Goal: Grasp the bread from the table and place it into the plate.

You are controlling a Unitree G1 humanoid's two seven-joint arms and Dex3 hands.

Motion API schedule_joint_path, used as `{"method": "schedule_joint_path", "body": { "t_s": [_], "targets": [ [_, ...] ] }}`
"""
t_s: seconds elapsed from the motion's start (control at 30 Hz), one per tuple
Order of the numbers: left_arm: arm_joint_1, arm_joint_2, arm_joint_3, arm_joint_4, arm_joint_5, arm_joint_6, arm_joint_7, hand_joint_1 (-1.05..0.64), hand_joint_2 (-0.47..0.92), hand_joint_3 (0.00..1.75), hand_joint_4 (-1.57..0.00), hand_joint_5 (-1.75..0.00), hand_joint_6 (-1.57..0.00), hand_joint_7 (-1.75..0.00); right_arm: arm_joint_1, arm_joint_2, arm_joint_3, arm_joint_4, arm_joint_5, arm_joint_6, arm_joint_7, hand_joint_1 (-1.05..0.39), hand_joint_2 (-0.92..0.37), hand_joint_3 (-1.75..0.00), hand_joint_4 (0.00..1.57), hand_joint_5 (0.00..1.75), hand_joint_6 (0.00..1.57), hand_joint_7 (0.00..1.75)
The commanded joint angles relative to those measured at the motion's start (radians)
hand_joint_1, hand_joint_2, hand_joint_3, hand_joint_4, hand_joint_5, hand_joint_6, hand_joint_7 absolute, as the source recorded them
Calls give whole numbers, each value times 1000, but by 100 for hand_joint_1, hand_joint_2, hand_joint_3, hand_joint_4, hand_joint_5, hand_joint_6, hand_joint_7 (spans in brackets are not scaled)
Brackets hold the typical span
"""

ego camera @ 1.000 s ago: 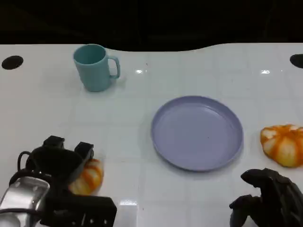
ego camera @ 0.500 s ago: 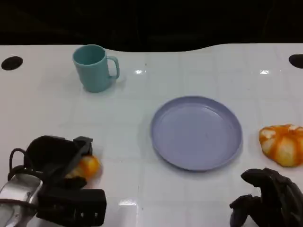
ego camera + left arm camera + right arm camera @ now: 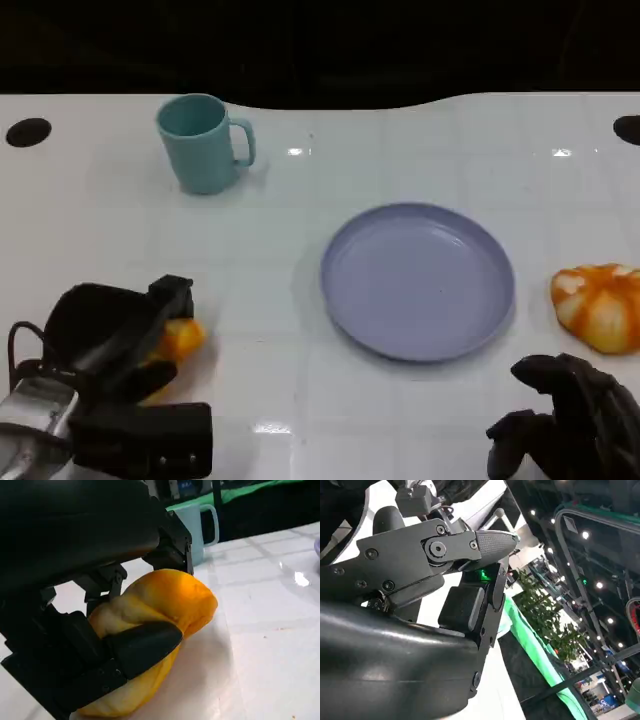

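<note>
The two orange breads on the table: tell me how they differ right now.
The bread at the left is gripped by the left hand, whose fingers partly hide it; the bread at the right lies free, with the right hand near but apart. The left one sits well away from the plate; the right one lies just beside its rim. Both are orange and rest on the table.

Left hand [image 3: 110, 345] hides most of bread [image 3: 178, 338]; second bread [image 3: 598, 305] cut by edge; right hand [image 3: 570, 425] possibly curled, partly cropped.
</note>
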Motion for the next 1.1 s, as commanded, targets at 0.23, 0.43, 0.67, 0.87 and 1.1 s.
{"method": "schedule_joint_path", "body": {
  "t_s": [0.23, 0.43, 0.67, 0.87, 1.1],
  "targets": [
    [10, 13, 55, -155, -58, -13, 30, -49, 36, 175, -157, -175, -111, -175, -12, -14, -12, 20, 9, -7, 8, -59, -92, -32, 157, 63, 157, 27],
    [-19, -10, 59, -211, -61, -2, 20, -54, 37, 175, -157, -175, -103, -175, -26, -18, -20, 49, 17, -2, 23, -58, -92, -35, 157, 62, 157, 26],
    [-104, -64, 39, -186, -65, -50, 27, -58, 39, 173, -151, -175, -95, -175, -52, -14, -35, 104, 19, -34, 72, -59, -92, -33, 157, 59, 157, 22],
    [-207, -127, 3, -93, -47, -104, 77, -61, 42, 167, -146, -175, -98, -175, -51, -15, -36, 106, 9, -36, 72, -58, -92, -33, 157, 58, 157, 23],
    [-319, -204, -59, 9, -33, -148, 92, -65, 43, 157, -137, -175, -93, -175, -40, -10, -29, 82, 2, -31, 54, -58, -92, -33, 157, 59, 157, 25]
  ]
}}
